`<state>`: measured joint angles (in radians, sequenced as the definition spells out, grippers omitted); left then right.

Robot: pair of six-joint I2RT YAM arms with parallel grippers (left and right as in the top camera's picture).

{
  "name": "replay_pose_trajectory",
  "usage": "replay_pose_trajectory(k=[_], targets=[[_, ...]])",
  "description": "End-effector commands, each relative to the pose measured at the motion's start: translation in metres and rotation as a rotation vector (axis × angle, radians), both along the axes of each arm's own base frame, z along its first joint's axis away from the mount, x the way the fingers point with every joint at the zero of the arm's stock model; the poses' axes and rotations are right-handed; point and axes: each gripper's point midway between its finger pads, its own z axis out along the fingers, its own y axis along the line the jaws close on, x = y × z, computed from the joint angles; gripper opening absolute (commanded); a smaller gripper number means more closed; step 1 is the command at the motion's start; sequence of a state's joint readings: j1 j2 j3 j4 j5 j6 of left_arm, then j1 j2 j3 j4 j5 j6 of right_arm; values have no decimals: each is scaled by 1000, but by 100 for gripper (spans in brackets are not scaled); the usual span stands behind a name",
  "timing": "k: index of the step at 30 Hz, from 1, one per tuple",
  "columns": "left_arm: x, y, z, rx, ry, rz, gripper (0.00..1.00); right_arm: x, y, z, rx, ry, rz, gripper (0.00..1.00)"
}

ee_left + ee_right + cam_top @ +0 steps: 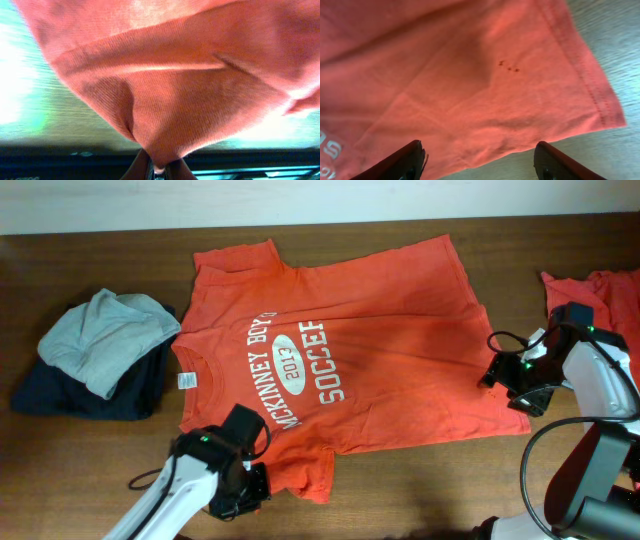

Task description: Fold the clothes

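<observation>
An orange-red T-shirt point(340, 350) with white "McKinney Boyd 2013 Soccer" print lies spread flat on the wooden table, collar to the left. My left gripper point(250, 475) is at its near-left sleeve and is shut on a pinch of the orange fabric point(160, 115). My right gripper point(512, 385) is open at the shirt's near-right hem corner; its fingers point(480, 160) straddle the hem edge point(580, 70). A second orange-red shirt point(595, 290) lies at the right edge.
A pile of grey and dark navy clothes point(100, 355) sits at the left. Bare wooden table point(420, 480) runs along the front. A white wall edge borders the far side.
</observation>
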<state>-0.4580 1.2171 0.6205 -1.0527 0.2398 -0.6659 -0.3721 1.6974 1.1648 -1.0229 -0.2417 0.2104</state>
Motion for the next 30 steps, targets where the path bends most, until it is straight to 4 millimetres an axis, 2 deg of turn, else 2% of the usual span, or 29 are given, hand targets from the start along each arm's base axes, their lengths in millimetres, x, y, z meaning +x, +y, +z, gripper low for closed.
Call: replay_pose_trajectory(k=[1, 3, 5, 12, 15, 24, 30], targets=[[16, 9, 21, 36, -135, -20, 8, -8, -11, -2, -70, 48, -48, 75], [17, 10, 27, 28, -168, -12, 8, -16, -18, -3, -115, 90, -92, 79], [17, 11, 29, 30, -182, -6, 8, -19, -22, -4, -130, 108, -117, 90], [30, 17, 37, 61, -262, -31, 8, -35, -31, -8, -93, 145, -179, 91], [35, 16, 42, 61, -282, -31, 8, -42, -28, -17, -61, 155, -194, 90], [36, 15, 43, 57, -288, -49, 8, -52, -48, -37, -70, 146, -343, 85], [37, 15, 43, 56, -291, -49, 8, -60, -51, -55, -68, 145, -423, 74]])
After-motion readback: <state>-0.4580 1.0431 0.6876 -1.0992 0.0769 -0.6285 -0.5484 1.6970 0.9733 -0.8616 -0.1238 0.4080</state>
